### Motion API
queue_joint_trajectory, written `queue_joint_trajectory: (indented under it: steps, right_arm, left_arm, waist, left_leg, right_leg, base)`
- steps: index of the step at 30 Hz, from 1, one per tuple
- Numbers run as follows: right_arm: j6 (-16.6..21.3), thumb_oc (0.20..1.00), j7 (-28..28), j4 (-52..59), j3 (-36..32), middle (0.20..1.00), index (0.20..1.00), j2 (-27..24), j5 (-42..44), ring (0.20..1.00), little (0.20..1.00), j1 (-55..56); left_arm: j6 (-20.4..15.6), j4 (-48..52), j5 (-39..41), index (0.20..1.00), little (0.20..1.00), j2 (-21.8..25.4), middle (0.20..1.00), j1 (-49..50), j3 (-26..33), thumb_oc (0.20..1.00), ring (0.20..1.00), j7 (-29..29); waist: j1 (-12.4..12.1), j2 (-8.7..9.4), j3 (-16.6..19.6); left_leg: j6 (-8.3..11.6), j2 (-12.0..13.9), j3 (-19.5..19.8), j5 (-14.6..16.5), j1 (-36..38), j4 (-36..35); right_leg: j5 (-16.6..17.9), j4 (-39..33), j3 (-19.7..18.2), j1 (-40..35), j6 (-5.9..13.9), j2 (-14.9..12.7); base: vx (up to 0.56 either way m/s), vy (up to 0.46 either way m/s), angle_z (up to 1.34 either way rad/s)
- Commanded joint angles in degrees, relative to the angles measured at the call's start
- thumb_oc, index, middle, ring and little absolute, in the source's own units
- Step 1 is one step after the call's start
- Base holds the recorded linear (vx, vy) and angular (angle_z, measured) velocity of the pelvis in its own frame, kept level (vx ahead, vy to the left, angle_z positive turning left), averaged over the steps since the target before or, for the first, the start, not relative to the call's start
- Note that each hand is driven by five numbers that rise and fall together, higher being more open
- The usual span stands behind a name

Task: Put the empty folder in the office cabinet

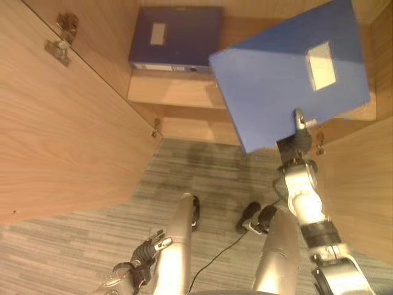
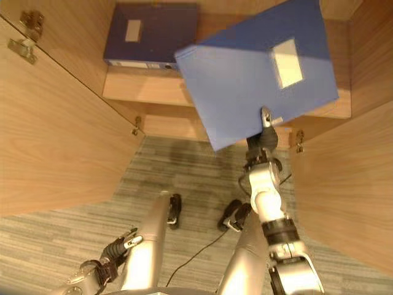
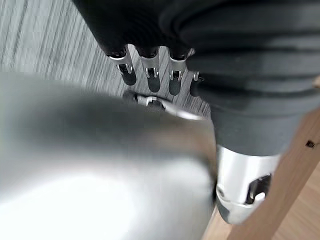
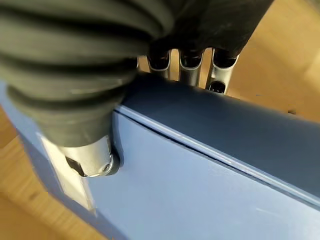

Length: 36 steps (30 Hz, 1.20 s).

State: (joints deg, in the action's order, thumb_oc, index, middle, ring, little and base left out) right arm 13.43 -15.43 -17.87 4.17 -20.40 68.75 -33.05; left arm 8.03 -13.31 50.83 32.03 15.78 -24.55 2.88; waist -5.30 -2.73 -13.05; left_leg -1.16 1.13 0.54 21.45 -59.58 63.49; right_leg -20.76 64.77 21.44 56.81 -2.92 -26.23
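Observation:
A light blue folder with a white label hangs tilted in front of the open cabinet, over its lower shelf. My right hand is shut on the folder's near edge, thumb on the front face. In the right wrist view the fingers wrap behind the folder. My left hand hangs low at my side over the carpet, fingers relaxed and holding nothing.
A darker blue folder lies at the back left of the shelf. The left cabinet door stands open with hinges showing. The right door is open too. Grey striped carpet lies before the cabinet.

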Motion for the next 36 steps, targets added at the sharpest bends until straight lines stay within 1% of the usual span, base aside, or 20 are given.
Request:
queue_joint_trajectory:
  steps: [1, 3, 5, 7, 8, 12, 13, 14, 17, 20, 22, 23, 26, 27, 29, 31, 32, 34, 35, 36]
  right_arm:
    - [6.4, 0.200, -3.2, -4.4, -2.6, 0.200, 0.200, -6.5, 2.7, 0.200, 0.200, -16.9]
    - [7.1, 0.200, -4.8, -11.2, -3.4, 0.200, 0.200, -8.0, 4.0, 0.200, 0.200, -24.7]
    - [7.4, 0.200, -6.5, -16.9, -3.8, 0.200, 0.200, -9.6, 4.6, 0.200, 0.200, -29.6]
    - [6.2, 0.200, -7.8, -25.8, -4.1, 0.200, 0.200, -11.8, 5.1, 0.200, 0.200, -35.0]
    - [5.7, 0.200, -7.9, -28.0, -3.8, 0.200, 0.200, -12.5, 5.1, 0.200, 0.200, -36.2]
    - [4.4, 0.200, -7.8, -31.3, -3.0, 0.200, 0.200, -13.7, 4.9, 0.200, 0.200, -37.8]
    - [3.6, 0.200, -7.7, -32.0, -2.0, 0.200, 0.200, -14.2, 4.3, 0.200, 0.200, -38.5]
    - [2.7, 0.200, -7.2, -32.5, -1.3, 0.200, 0.200, -14.5, 3.9, 0.200, 0.200, -39.0]
    - [1.7, 0.200, -6.2, -35.3, -0.7, 0.200, 0.200, -15.4, 4.8, 0.200, 0.200, -39.5]
    - [-1.0, 0.200, -5.3, -44.1, -0.1, 0.200, 0.200, -17.0, 7.1, 0.200, 0.200, -42.4]
    - [-1.9, 0.200, -4.8, -47.5, 0.1, 0.200, 0.200, -17.8, 8.2, 0.200, 0.200, -43.9]
    - [-1.6, 0.200, -4.9, -48.8, 0.0, 0.200, 0.200, -18.3, 9.2, 0.200, 0.200, -45.4]
    - [-0.9, 0.200, -4.7, -47.9, 0.4, 0.200, 0.200, -18.5, 9.7, 0.200, 0.200, -46.7]
    - [-0.1, 0.200, -4.5, -46.8, 0.8, 0.200, 0.200, -18.8, 10.2, 0.200, 0.200, -47.4]
    - [1.2, 0.200, -4.1, -45.2, 0.4, 0.200, 0.200, -19.3, 11.0, 0.200, 0.200, -47.3]
    - [2.5, 0.200, -3.5, -43.3, 0.0, 0.200, 0.200, -19.8, 11.7, 0.200, 0.200, -47.2]
    - [4.2, 0.200, -3.7, -42.1, -0.7, 0.200, 0.200, -20.5, 12.5, 0.200, 0.200, -46.8]
    - [5.1, 0.200, -3.7, -41.2, -1.5, 0.200, 0.200, -20.8, 13.2, 0.200, 0.200, -46.7]
    - [7.1, 0.200, -4.0, -40.0, -3.5, 0.200, 0.200, -20.8, 14.8, 0.200, 0.200, -45.9]
    - [7.2, 0.200, -4.1, -39.7, -3.7, 0.200, 0.200, -20.8, 14.8, 0.200, 0.200, -45.6]
  left_arm:
    - [-0.3, 2.0, 0.6, 1.000, 1.000, 3.9, 1.000, 3.0, -1.0, 1.000, 1.000, 2.6]
    - [-0.3, 2.1, 0.9, 1.000, 1.000, 5.0, 1.000, 2.5, -0.8, 1.000, 1.000, 3.2]
    - [-0.3, 1.8, 0.8, 1.000, 1.000, 5.8, 1.000, 2.1, -0.9, 1.000, 1.000, 3.6]
    - [-0.2, 1.3, -0.3, 1.000, 1.000, 6.6, 1.000, 0.9, -1.0, 1.000, 1.000, 3.8]
    - [-0.2, 1.3, -0.3, 1.000, 1.000, 6.8, 1.000, 0.6, -1.0, 1.000, 1.000, 3.8]
    - [-0.4, 1.2, 0.1, 1.000, 1.000, 7.1, 1.000, 0.2, -1.1, 1.000, 1.000, 3.7]
    - [-0.4, 1.4, 0.5, 1.000, 1.000, 7.3, 1.000, 0.3, -1.1, 1.000, 1.000, 3.5]
    - [-0.4, 1.8, 0.6, 1.000, 1.000, 7.6, 1.000, 0.5, -1.5, 1.000, 1.000, 3.2]
    - [0.0, 2.3, 1.0, 1.000, 1.000, 8.3, 1.000, 0.9, -2.3, 1.000, 1.000, 2.6]
    - [0.2, 2.8, 1.5, 1.000, 1.000, 9.9, 1.000, 0.8, -2.9, 1.000, 1.000, 2.4]
    - [0.2, 3.0, 1.5, 1.000, 1.000, 10.6, 1.000, 1.0, -2.9, 1.000, 1.000, 2.2]
    - [0.0, 3.5, 1.5, 1.000, 1.000, 11.3, 1.000, 1.2, -2.9, 1.000, 1.000, 2.2]
    - [-0.1, 3.6, 1.1, 1.000, 1.000, 12.1, 1.000, 1.2, -2.7, 1.000, 1.000, 2.1]
    - [-0.3, 3.9, 0.9, 1.000, 1.000, 12.7, 1.000, 1.2, -2.5, 1.000, 1.000, 1.9]
    - [-0.4, 3.6, 0.5, 1.000, 1.000, 12.9, 1.000, 1.1, -2.3, 1.000, 1.000, 1.8]
    - [-0.6, 2.8, 0.2, 1.000, 1.000, 12.6, 1.000, 1.3, -1.8, 1.000, 1.000, 1.8]
    - [-0.8, 2.2, 0.1, 1.000, 1.000, 12.3, 1.000, 1.3, -1.4, 1.000, 1.000, 1.8]
    - [-0.7, 1.8, -0.1, 1.000, 1.000, 12.1, 1.000, 1.3, -1.3, 1.000, 1.000, 2.0]
    - [-0.6, 1.2, -0.9, 1.000, 1.000, 11.7, 1.000, 1.1, -1.1, 1.000, 1.000, 2.2]
    - [-0.6, 1.1, -0.9, 1.000, 1.000, 11.8, 1.000, 1.1, -1.1, 1.000, 1.000, 2.2]
  waist:
    - [-2.5, -1.62, 0.1]
    - [-3.4, -1.80, 0.2]
    - [-4.2, -1.97, 0.7]
    - [-5.0, -2.29, 0.8]
    - [-5.3, -2.39, 0.8]
    - [-5.7, -2.76, 0.8]
    - [-5.9, -2.90, 0.6]
    - [-6.2, -3.13, 0.4]
    - [-6.7, -3.46, 0.2]
    - [-7.5, -4.27, 0.1]
    - [-8.2, -4.71, 0.0]
    - [-8.7, -5.23, -0.2]
    - [-9.4, -5.95, -0.3]
    - [-9.6, -6.53, -0.3]
    - [-9.7, -7.06, -0.1]
    - [-9.7, -7.40, 0.0]
    - [-9.6, -7.59, 0.3]
    - [-9.5, -7.66, 0.5]
    - [-9.3, -7.68, 0.6]
    - [-9.3, -7.57, 0.6]
  left_leg:
    - [-2.20, -0.2, -0.8, 0.0, 3.2, -6.6]
    - [-2.02, -0.5, -0.8, -0.4, 3.6, -7.1]
    - [-1.84, -0.7, -0.6, -0.4, 3.9, -7.2]
    - [-1.57, -0.9, -0.2, -0.5, 4.0, -7.1]
    - [-1.49, -1.0, -0.1, -0.6, 3.9, -7.1]
    - [-1.30, -1.2, 0.0, -0.9, 3.6, -7.4]
    - [-1.29, -1.4, 0.2, -1.1, 3.2, -7.4]
    - [-1.25, -1.5, 0.3, -1.4, 2.6, -7.4]
    - [-1.14, -1.6, 0.8, -1.5, 1.3, -6.8]
    - [-1.05, -1.7, 1.2, -1.7, -0.3, -6.2]
    - [-0.99, -1.5, 1.3, -1.7, -1.0, -5.9]
    - [-1.00, -1.5, 1.5, -1.8, -1.7, -5.6]
    - [-1.05, -1.9, 1.5, -1.6, -3.4, -4.3]
    - [-1.04, -2.0, 1.4, -1.3, -4.2, -3.4]
    - [-1.16, -2.2, 1.4, -0.9, -5.3, -2.1]
    - [-1.23, -2.2, 1.4, -0.7, -5.9, -1.2]
    - [-1.29, -2.2, 1.3, -0.4, -6.5, -0.5]
    - [-1.32, -2.1, 1.3, -0.2, -6.5, -0.5]
    - [-1.37, -2.1, 1.2, 0.0, -6.4, -0.6]
    - [-1.38, -2.1, 1.2, 0.0, -6.3, -0.6]
  right_leg:
    - [-5.1, -1.3, -6.1, -4.8, -0.67, 0.5]
    - [-5.0, -1.8, -5.8, -5.6, -0.55, 0.4]
    - [-5.2, -1.8, -5.6, -6.3, -0.41, 0.2]
    - [-5.4, -2.0, -4.9, -7.4, -0.14, -0.1]
    - [-5.4, -2.1, -4.6, -7.6, -0.01, -0.2]
    - [-5.5, -2.3, -4.1, -7.8, 0.17, -0.4]
    - [-5.5, -2.3, -4.0, -7.7, 0.23, -0.4]
    - [-5.8, -2.1, -3.9, -7.5, 0.18, -0.5]
    - [-6.6, -1.0, -3.8, -6.7, -0.15, -0.9]
    - [-7.2, 0.3, -3.8, -5.1, -0.24, -1.5]
    - [-7.4, 0.7, -3.8, -4.5, -0.13, -1.7]
    - [-7.5, 1.3, -3.8, -3.8, -0.06, -2.0]
    - [-8.1, 2.8, -4.1, -2.2, 0.11, -2.4]
    - [-8.6, 4.1, -4.3, -1.3, 0.11, -2.6]
    - [-9.2, 5.4, -4.6, -0.2, 0.19, -2.9]
    - [-9.6, 6.3, -4.6, 0.5, 0.21, -3.1]
    - [-10.0, 7.1, -4.9, 1.1, 0.22, -3.2]
    - [-10.1, 7.3, -5.0, 1.4, 0.27, -3.3]
    - [-10.1, 7.4, -5.1, 1.3, 0.36, -3.2]
    - [-10.1, 7.4, -5.1, 1.3, 0.39, -3.2]
  base:
    - [-0.01, -0.005, 0.03]
    - [0.00, -0.009, 0.07]
    - [0.02, -0.003, 0.09]
    - [0.02, -0.027, 0.20]
    - [0.02, -0.025, 0.23]
    - [0.00, -0.013, 0.15]
    - [-0.01, -0.029, 0.08]
    - [-0.01, -0.042, 0.06]
    - [0.00, -0.035, 0.15]
    - [0.00, -0.041, 0.20]
    - [-0.01, -0.049, 0.14]
    - [0.00, -0.049, 0.06]
    - [0.01, -0.029, 0.06]
    - [0.02, -0.020, 0.10]
    - [0.04, -0.010, 0.09]
    - [0.05, 0.000, 0.08]
    - [0.05, 0.001, 0.10]
    - [0.05, 0.001, 0.06]
    - [0.04, -0.003, 0.01]
    - [0.05, -0.015, -0.02]
